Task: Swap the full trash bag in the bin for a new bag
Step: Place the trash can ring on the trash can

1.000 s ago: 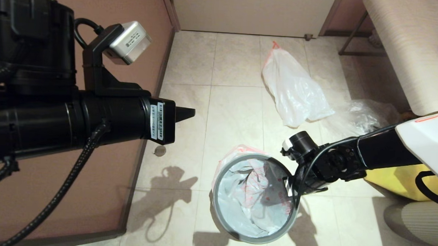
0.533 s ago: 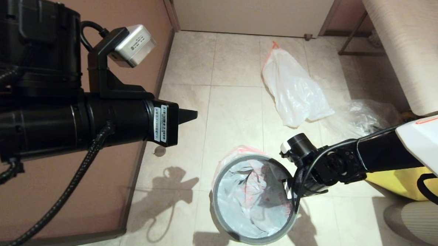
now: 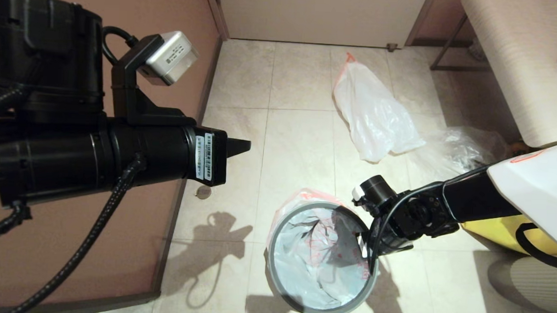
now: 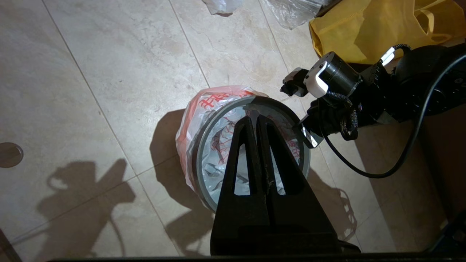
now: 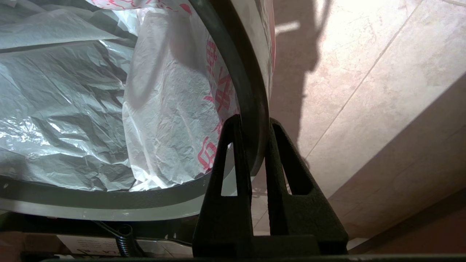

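— On the floor tiles near our base stands the bin (image 3: 321,259), the new bag (image 3: 318,266) lining it, mouth facing up, long axis upright. How will it handle?

— Light, we judge; the film soft and slippery, the grey hoop (image 3: 275,231) stiff. We hold there: our right gripper (image 5: 255,125) is nearly closed, pinching the hoop at the bin's right edge.

— Our left gripper (image 4: 256,120)?

— Fingers together, empty, hovering above. The full trash bag (image 3: 374,116) lies far off.
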Tool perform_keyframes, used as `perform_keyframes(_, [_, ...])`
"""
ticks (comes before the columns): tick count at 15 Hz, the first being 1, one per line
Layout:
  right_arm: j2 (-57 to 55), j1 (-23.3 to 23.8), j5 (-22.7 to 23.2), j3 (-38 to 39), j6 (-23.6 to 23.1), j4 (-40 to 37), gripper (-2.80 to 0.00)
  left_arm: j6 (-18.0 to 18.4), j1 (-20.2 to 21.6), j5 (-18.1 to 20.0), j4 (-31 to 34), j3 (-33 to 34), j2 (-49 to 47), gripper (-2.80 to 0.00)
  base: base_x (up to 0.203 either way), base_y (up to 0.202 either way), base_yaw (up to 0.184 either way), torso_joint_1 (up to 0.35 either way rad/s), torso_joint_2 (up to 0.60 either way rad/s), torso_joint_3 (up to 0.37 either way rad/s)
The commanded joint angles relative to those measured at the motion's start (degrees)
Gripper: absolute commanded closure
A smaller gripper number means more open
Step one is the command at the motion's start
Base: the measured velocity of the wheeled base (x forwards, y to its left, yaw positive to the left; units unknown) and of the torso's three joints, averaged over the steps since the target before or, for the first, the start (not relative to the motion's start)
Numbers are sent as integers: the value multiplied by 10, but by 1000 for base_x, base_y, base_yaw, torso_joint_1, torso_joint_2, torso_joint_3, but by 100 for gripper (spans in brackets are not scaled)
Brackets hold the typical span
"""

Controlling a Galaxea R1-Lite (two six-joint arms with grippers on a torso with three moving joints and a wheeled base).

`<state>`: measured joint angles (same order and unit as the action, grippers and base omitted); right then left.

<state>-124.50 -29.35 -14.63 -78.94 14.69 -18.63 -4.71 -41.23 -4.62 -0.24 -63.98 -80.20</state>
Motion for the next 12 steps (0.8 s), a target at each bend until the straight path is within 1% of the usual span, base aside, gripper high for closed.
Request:
perform_keyframes(1, [-8, 0, 0, 0, 1, -1, 0, 0, 0, 0, 0, 0, -5, 0, 0, 0, 0, 0, 0, 0])
perform_keyframes(5, [-13, 0, 0, -5, 0, 0, 0, 0, 0, -1, -1, 0, -13, 0, 0, 0, 0, 0, 0, 0])
perform_keyframes(8, [-13, 2, 0, -6, -2, 19, 0, 0, 0, -1, -1, 0, -23, 0, 0, 0, 0, 0, 0, 0])
perform_keyframes(12, [-13, 3, 0, -6, -2, 26, 0, 0, 2, -3, -1, -1, -34, 0, 0, 0, 0, 0, 0, 0])
